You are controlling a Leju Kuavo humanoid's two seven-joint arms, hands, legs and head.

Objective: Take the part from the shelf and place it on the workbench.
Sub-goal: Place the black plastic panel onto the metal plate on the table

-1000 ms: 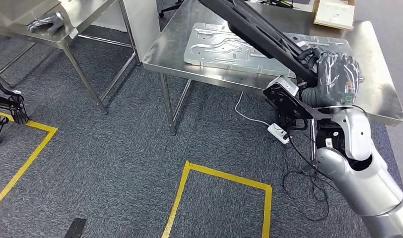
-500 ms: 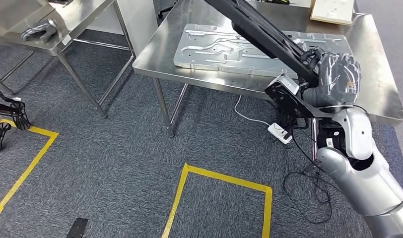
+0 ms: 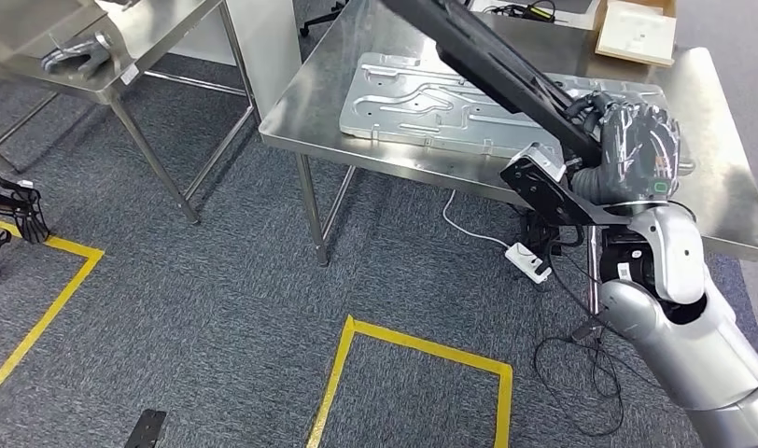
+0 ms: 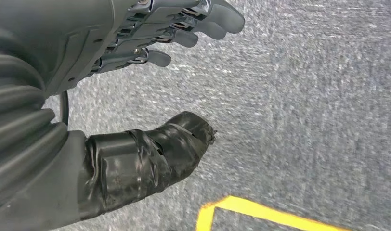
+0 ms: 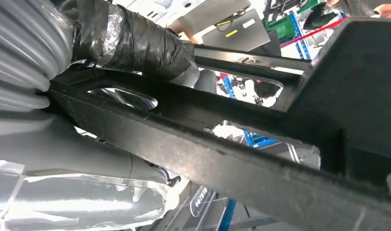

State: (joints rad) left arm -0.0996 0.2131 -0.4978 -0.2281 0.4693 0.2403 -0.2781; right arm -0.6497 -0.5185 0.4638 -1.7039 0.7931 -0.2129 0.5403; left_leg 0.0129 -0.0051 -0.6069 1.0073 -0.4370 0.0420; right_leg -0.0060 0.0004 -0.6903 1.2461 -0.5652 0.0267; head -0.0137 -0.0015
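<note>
Part (image 3: 487, 65) is held in the wrapped right hand (image 3: 632, 149), its long axis slanting over the workbench (image 3: 730, 201) near edge; left hand (image 4: 136, 43) hangs spread, holding nothing

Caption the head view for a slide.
Right hand grips a long black part above the steel workbench bearing a stamped metal panel.

The black part (image 3: 492, 70) runs off the head view's top edge; the right hand (image 3: 637, 140) hides its gripped end.
</note>
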